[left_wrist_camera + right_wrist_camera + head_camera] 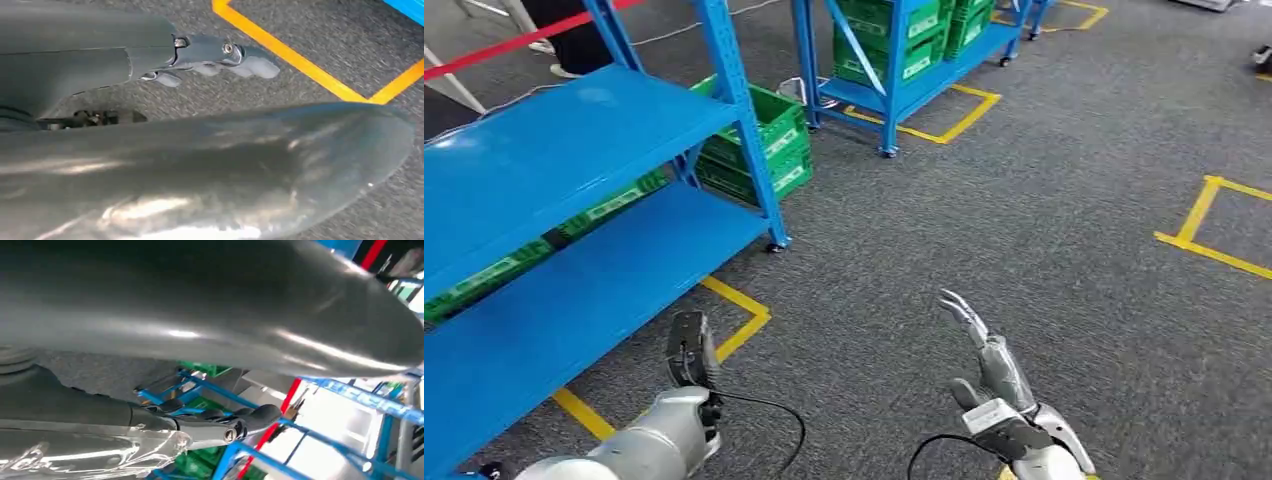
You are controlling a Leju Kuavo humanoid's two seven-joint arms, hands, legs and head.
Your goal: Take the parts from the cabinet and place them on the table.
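A blue shelf rack (pixel 574 130) stands at the left, its two broad shelves bare on top. Green crates (pixel 484 275) sit low behind its lower shelf, and two more green crates (pixel 764 140) are stacked by its far post. My left hand (pixel 692 350) hovers over the grey carpet near the rack's front corner, holding nothing; its fingers (pixel 220 57) reach out over the floor. My right hand (pixel 984 350) is raised to the right of it, fingers (pixel 240 420) stretched forward and empty.
A second blue rack (pixel 894 60) loaded with green crates stands at the back. Yellow tape lines (pixel 734 310) mark squares on the carpet, another yellow tape square (pixel 1214 225) at the right. A person's legs (pixel 574 40) stand behind red barrier tape (pixel 514 40) at the far left.
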